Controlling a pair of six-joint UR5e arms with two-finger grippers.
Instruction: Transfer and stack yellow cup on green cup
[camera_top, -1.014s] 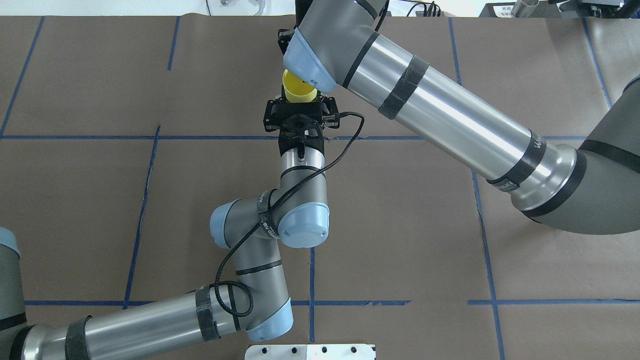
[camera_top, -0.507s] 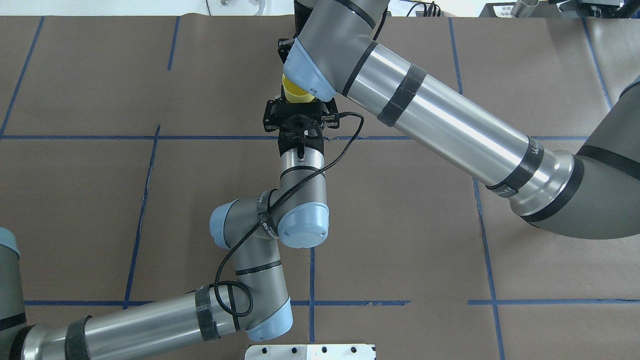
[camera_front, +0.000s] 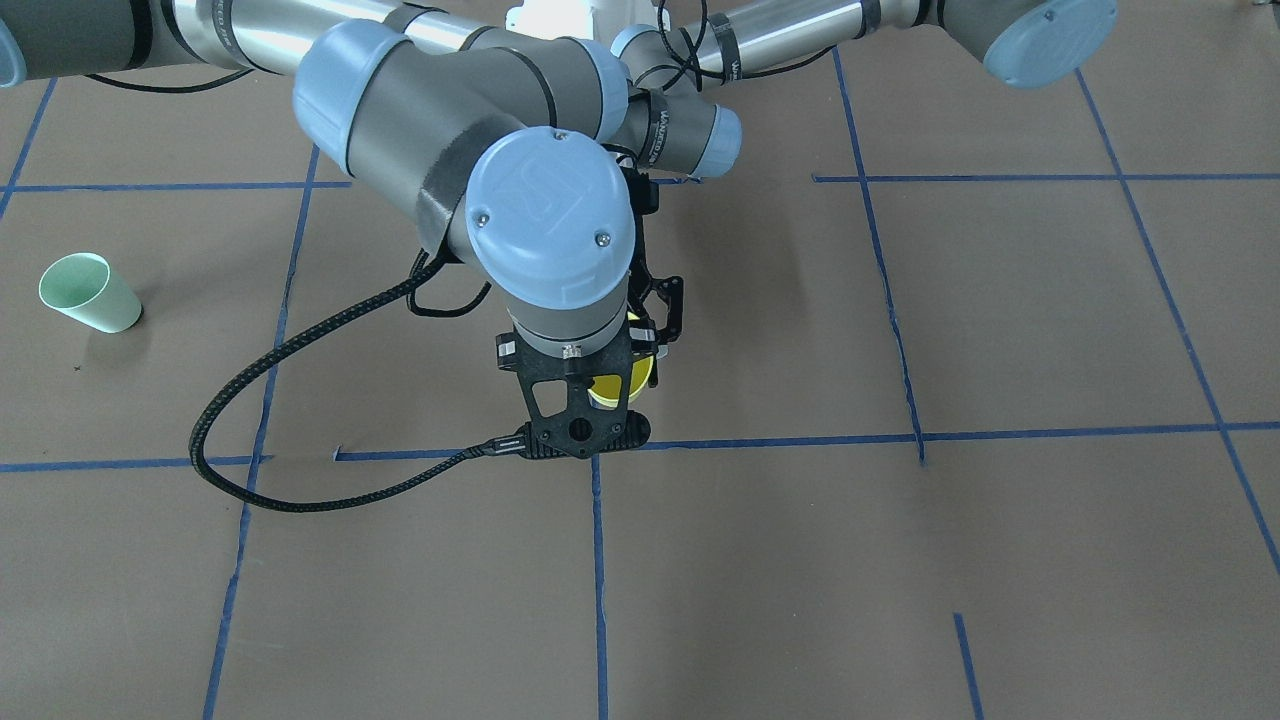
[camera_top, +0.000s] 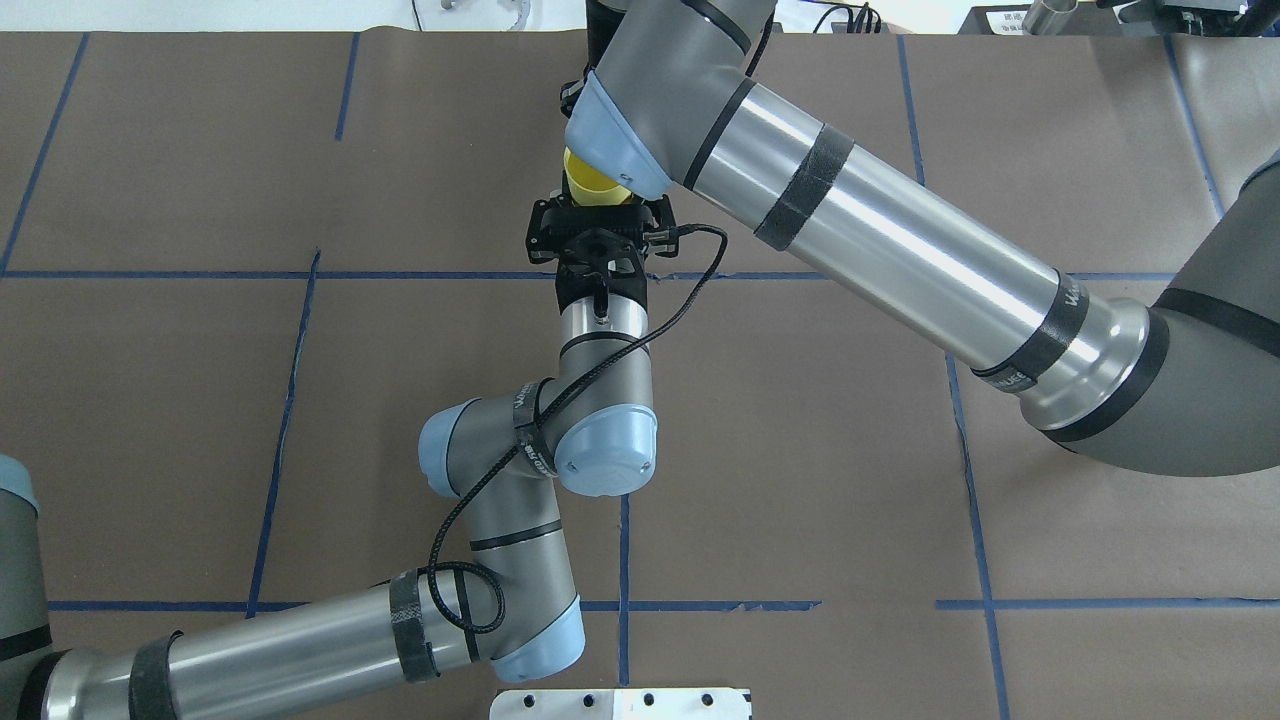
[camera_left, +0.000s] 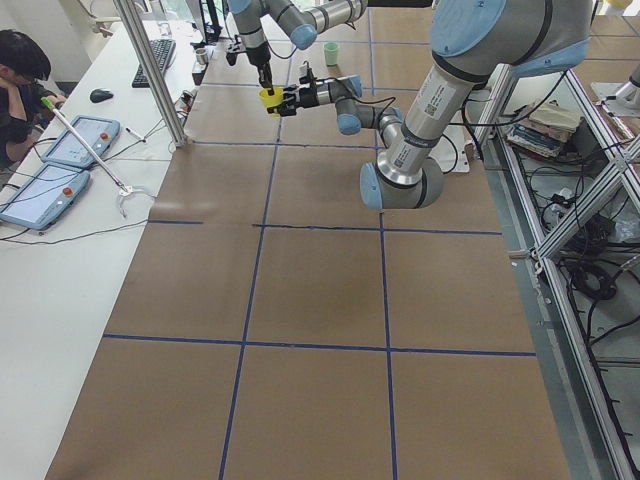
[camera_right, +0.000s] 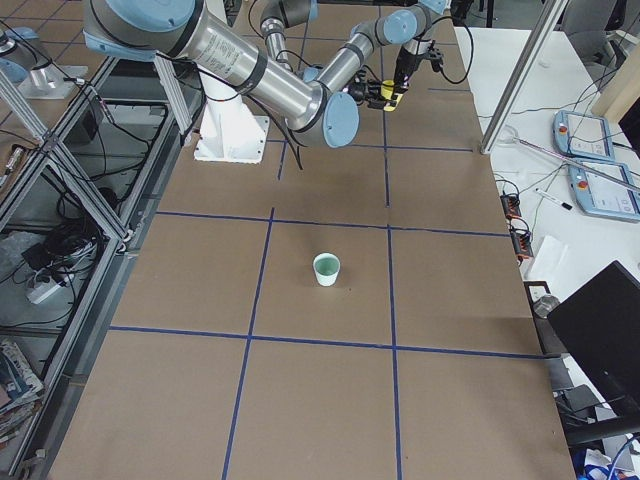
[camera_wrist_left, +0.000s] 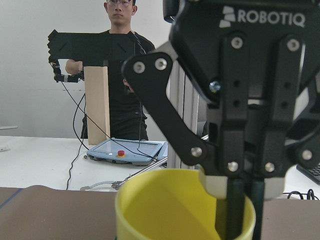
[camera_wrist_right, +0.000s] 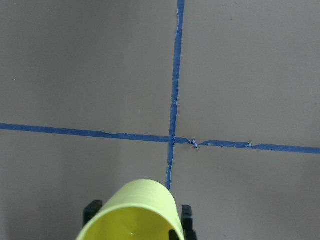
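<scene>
The yellow cup (camera_top: 590, 186) is held upright in the air over the far middle of the table, and it also shows in the front view (camera_front: 608, 390). My left gripper (camera_top: 598, 203) grips it from the side; its black fingers (camera_wrist_right: 186, 212) flank the cup in the right wrist view. My right gripper (camera_wrist_left: 242, 210) points straight down, with one finger inside the rim and one outside, closed on the cup's wall (camera_wrist_left: 170, 210). The green cup (camera_front: 88, 292) stands alone on the table far toward my right side (camera_right: 326, 268).
Brown paper with a blue tape grid (camera_top: 620, 560) covers the table. A white base plate (camera_top: 620, 703) sits at the near edge. An operator (camera_left: 20, 70), tablets (camera_left: 80, 140) and a metal post (camera_left: 150, 70) stand beyond the far edge.
My right arm has come in lower over the yellow cup and now hides more of it. The left arm and the cup have stayed put.
</scene>
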